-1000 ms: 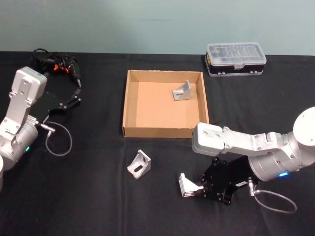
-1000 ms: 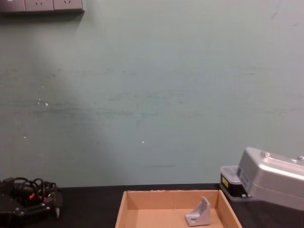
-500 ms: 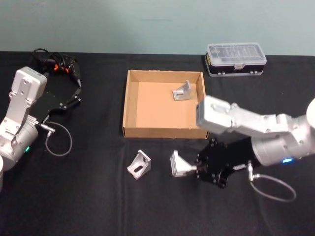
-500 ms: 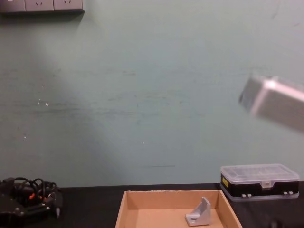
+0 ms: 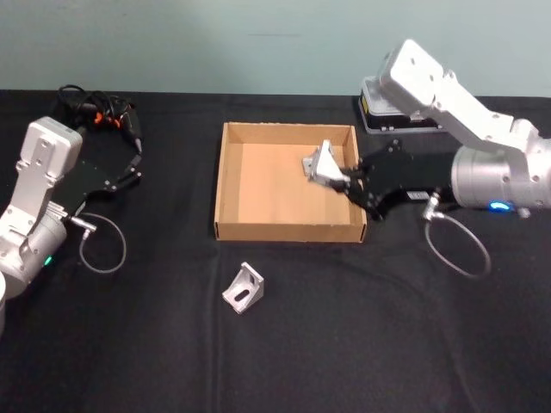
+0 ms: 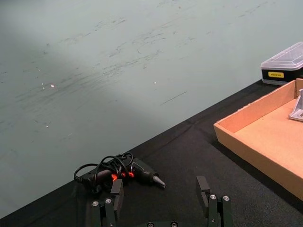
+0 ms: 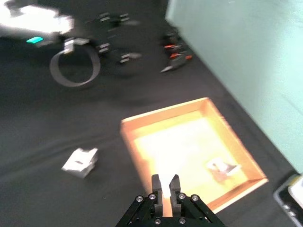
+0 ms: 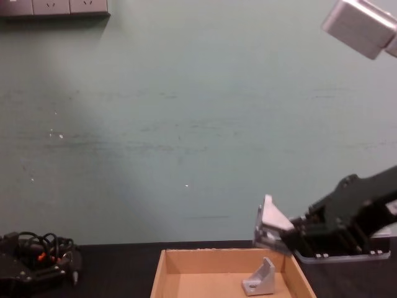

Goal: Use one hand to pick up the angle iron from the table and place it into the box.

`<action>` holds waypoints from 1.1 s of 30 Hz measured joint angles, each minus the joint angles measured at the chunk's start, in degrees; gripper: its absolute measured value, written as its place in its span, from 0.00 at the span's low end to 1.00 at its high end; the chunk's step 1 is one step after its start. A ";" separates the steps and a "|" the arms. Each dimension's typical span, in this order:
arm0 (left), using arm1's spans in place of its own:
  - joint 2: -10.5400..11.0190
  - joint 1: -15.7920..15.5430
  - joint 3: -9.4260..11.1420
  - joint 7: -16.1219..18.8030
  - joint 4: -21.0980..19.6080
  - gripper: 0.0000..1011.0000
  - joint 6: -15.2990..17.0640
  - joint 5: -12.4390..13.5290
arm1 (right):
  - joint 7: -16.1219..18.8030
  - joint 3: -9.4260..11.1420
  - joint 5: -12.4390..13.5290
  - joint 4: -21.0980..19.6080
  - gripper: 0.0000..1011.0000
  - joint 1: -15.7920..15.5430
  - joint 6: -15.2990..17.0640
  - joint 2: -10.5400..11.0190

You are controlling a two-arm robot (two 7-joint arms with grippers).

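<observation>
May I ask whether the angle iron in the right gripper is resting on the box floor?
No, the right gripper holds the angle iron in the air above the box.

The head camera looked steeply down over the table (image 5: 344,344). The low chest camera faced the wall (image 8: 155,124) at twelve o'clock. Both shared the box (image 5: 284,231).

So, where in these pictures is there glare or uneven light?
Right wrist view: the box floor glares almost white, and the left arm's casing is blown out. Left wrist view: a pale band of light crosses the wall. Head view: even light, no glare on the table.
</observation>
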 joint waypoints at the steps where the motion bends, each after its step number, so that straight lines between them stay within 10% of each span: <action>1: 0.00 0.00 0.00 0.00 0.00 0.99 0.00 0.00 | -0.81 0.27 0.05 0.65 0.10 0.03 0.11 -0.72; 18: 0.00 0.00 0.00 0.00 0.00 0.99 0.00 0.00 | -3.33 -3.12 -4.03 24.66 0.10 10.88 0.04 -17.47; 33: 0.00 0.00 0.00 0.00 0.00 0.99 0.00 0.00 | 0.08 -7.05 -7.89 41.79 0.10 17.78 -1.95 -27.19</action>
